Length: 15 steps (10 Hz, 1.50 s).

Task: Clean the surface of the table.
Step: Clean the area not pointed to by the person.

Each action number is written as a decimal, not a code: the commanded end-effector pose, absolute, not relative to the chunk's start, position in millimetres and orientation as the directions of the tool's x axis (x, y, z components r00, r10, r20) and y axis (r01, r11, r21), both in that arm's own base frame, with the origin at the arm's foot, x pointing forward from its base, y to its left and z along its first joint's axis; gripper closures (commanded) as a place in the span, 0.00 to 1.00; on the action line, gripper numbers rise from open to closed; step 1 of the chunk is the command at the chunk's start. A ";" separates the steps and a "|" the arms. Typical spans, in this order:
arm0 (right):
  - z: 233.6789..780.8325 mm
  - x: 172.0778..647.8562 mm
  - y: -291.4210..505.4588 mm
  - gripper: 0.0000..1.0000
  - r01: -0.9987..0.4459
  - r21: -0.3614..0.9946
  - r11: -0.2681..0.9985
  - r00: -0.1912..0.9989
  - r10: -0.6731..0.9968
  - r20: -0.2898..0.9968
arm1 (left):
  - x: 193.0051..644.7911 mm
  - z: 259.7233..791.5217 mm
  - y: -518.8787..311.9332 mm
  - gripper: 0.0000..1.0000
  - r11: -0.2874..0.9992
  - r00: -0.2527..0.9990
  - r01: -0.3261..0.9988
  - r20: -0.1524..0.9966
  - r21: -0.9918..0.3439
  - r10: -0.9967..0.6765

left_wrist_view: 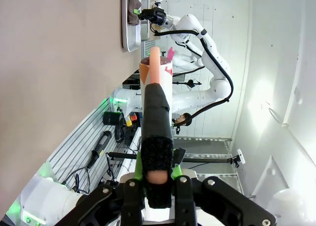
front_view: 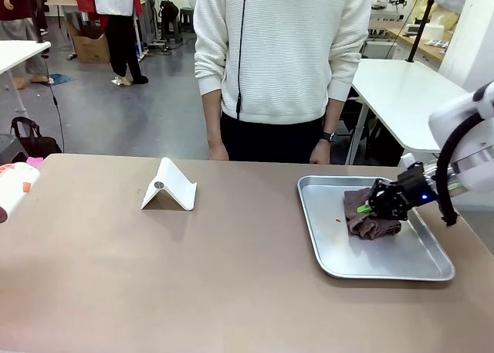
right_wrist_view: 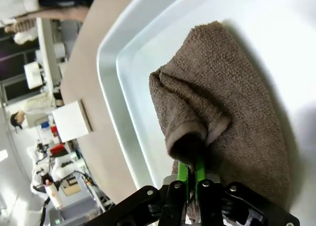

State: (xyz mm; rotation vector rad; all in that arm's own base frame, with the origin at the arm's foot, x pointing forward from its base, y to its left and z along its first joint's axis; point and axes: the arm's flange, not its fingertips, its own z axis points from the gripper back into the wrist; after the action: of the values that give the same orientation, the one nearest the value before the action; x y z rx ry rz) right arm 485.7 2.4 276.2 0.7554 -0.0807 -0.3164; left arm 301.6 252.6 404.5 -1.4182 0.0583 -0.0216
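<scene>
Front view: the table (front_view: 193, 276) was seen as a broad brown top, with a tray (front_view: 386, 269) set at its right end and a white stand (front_view: 171, 187) left of middle. The right gripper (front_view: 363, 208) was clamped on a fold of the brown cloth (front_view: 372, 225) lying in the tray, the fold pinched between the green pads (right_wrist_view: 182, 170). The left gripper (left_wrist_view: 157, 175) was closed on the black handle of a lint roller, held near the table's left end. A person (front_view: 282, 52) was stationed at the far side.
</scene>
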 end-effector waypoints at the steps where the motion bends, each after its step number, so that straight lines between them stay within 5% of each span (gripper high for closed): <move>1: 282.2 495.4 17.4 0.94 0.239 0.668 0.705 0.964 -0.255 -0.076 | 300.8 409.7 251.3 0.78 0.148 0.998 -0.031 -0.038 -0.988 -0.044; 7: 272.5 501.7 89.4 0.94 0.123 0.635 0.763 0.992 -0.093 -0.081 | 300.8 409.7 251.3 0.78 0.148 0.998 -0.031 -0.038 -0.988 -0.044; 15: 273.9 499.3 -19.8 0.94 0.347 0.660 0.666 0.926 -0.354 -0.130 | 300.8 409.7 251.3 0.78 0.148 0.998 -0.031 -0.038 -0.988 -0.044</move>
State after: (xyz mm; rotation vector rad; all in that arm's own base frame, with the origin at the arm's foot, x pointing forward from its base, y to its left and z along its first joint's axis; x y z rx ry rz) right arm 502.1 -5.1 275.1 0.7305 -0.0071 -0.3284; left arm 301.5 252.7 404.7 -1.4179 0.0578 -0.0216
